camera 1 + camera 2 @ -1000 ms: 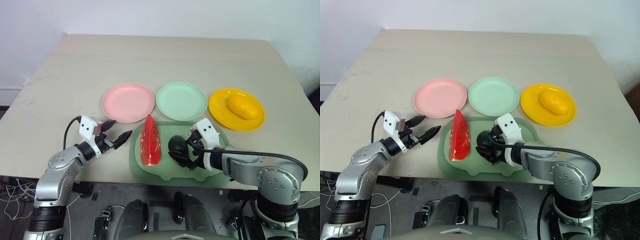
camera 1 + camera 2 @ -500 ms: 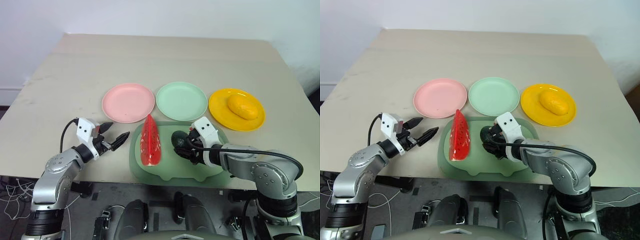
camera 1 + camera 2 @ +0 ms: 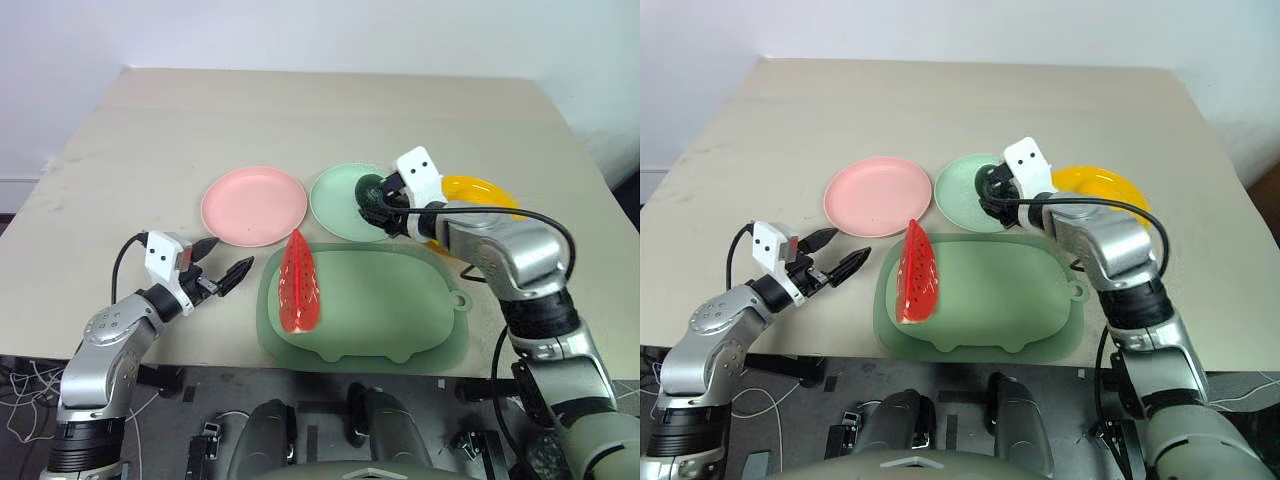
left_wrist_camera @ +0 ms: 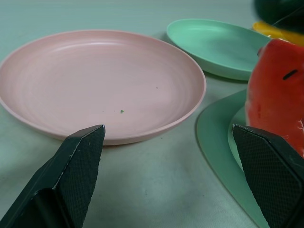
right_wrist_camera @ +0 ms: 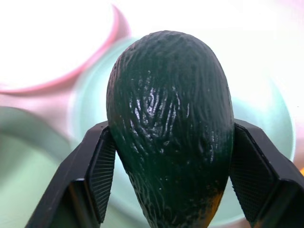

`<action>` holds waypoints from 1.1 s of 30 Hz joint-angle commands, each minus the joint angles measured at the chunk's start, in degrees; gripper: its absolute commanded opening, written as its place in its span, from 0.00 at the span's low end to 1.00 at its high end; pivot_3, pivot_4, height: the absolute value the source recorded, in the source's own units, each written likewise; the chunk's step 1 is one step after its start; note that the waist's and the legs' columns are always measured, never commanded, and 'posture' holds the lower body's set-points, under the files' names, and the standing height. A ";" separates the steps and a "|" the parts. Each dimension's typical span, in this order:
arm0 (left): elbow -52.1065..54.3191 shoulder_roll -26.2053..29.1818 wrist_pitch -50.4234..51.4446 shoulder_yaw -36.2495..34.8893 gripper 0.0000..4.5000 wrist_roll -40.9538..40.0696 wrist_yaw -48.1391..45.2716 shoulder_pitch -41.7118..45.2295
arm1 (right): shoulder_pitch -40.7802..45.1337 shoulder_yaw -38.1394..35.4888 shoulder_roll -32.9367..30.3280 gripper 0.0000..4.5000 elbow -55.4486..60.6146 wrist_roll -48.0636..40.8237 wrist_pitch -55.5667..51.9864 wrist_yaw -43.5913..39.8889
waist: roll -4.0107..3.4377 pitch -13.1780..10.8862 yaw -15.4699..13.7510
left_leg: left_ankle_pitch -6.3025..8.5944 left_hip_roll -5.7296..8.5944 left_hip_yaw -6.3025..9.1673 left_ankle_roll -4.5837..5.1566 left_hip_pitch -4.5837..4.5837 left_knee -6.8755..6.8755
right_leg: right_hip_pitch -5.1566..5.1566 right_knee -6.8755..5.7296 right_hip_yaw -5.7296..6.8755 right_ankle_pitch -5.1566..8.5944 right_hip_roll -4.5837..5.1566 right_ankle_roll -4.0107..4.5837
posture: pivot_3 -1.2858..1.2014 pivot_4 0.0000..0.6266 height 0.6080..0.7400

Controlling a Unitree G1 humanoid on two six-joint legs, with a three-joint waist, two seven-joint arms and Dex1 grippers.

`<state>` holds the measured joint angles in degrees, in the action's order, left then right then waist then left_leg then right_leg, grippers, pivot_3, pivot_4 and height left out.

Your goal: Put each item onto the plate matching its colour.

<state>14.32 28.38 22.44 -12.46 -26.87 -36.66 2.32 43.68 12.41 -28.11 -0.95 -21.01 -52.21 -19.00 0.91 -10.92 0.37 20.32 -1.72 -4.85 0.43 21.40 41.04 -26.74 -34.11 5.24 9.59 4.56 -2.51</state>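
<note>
We see the dark green, pebbly-skinned toy avocado [image 3: 374, 191] clamped between the two black fingers of the right gripper [image 3: 379, 205], held above the near right part of the round mint green plastic plate [image 3: 345, 203]. In the right wrist view the avocado [image 5: 170, 123] stands between the finger pads [image 5: 102, 171], one pressed to each of its sides, with the mint green plate beneath it.

To the right of that plate lies the round yellow plastic plate [image 3: 490, 190], largely hidden behind the right arm; we cannot make out what lies on it. To the left of the mint green plate sits the round pink plastic plate [image 3: 254, 205], with nothing on it.

Just in front of the plates lies the large darker green tray with a wavy edge [image 3: 380, 310]. The red wedge-shaped toy watermelon slice [image 3: 299, 282] stands on its rind at the tray's left side, its narrow tip pointing toward the gap between the pink and mint green plates.

We find the left gripper [image 3: 222, 262] over the beige tabletop [image 3: 300, 110], to the left of the tray and just in front of the pink plate. Its fingers stand apart and hold nothing; in the left wrist view the black fingertips [image 4: 78, 164] frame the pink plate's near rim and the watermelon slice's red face.
</note>
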 commanded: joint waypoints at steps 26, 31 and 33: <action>34.21 -13.11 62.96 0.40 1.00 -32.01 46.58 21.08 | -24.38 -15.93 -10.69 0.99 18.75 2.57 35.64 -24.73 | 0.00 -0.04 -0.95 | -0.07 0.06 0.18 -0.12 -0.22 0.05 | 0.30 0.01 0.01 -0.05 -0.02 -0.09 | 0.52 0.24 1.00; 33.54 -17.19 70.01 2.03 1.00 -30.15 49.94 21.30 | -25.34 -15.47 -9.02 0.99 21.55 1.50 34.34 -24.84 | 0.01 -0.05 -0.99 | -0.10 0.15 0.20 -0.18 -0.24 0.04 | 0.31 0.00 -0.01 -0.04 -0.04 -0.08 | 0.52 0.24 1.00; 32.18 -16.73 70.06 3.91 1.00 -28.81 51.79 19.95 | -25.66 -15.64 -9.03 0.99 22.52 0.08 33.23 -25.56 | 0.01 -0.05 -1.05 | -0.19 0.16 0.22 -0.35 -0.24 0.04 | 0.30 0.00 -0.01 -0.04 -0.05 -0.07 | 0.52 0.24 1.00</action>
<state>46.91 11.40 92.03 -9.64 -56.80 13.72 22.82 18.09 -2.25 -37.11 18.89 -19.21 -18.67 -43.99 0.92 -10.97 -0.69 20.10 -1.56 -4.64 0.03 21.16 41.08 -26.43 -34.11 5.22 9.55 4.52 -2.58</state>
